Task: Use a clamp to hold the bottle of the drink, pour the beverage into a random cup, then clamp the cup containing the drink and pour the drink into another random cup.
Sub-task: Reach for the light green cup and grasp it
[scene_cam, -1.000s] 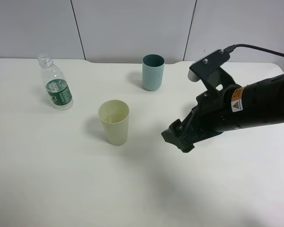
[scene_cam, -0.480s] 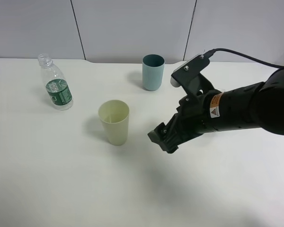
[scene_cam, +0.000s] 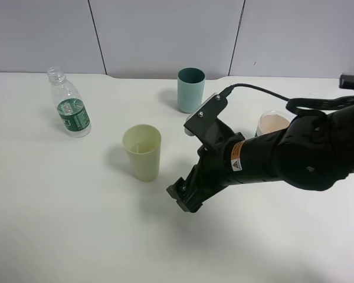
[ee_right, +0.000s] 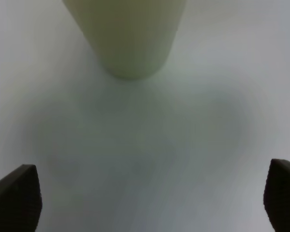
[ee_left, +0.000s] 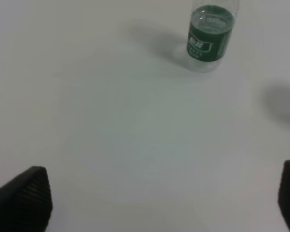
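Note:
The bottle (scene_cam: 69, 112) stands uncapped at the far left of the table and also shows in the left wrist view, bottle (ee_left: 210, 36). The pale yellow-green cup (scene_cam: 143, 152) stands mid-table. The teal cup (scene_cam: 190, 89) stands behind it. I cannot make out the clear beverage in any vessel. My right gripper (scene_cam: 183, 197) is open, low over the table, just right of and nearer than the yellow-green cup (ee_right: 128, 34), apart from it. My left gripper (ee_left: 154, 203) is open over bare table, well short of the bottle; it is outside the exterior high view.
A pale cup (scene_cam: 273, 122) with a beige inside stands at the right, partly hidden behind the right arm (scene_cam: 283, 156). A cable (scene_cam: 265, 91) loops above the arm. The white table (scene_cam: 76, 224) meets a grey wall at the back.
The right arm has swung left and lower toward the yellow-green cup, uncovering the pale cup at the right. Its gripper stays open. Bottle and cups have not moved.

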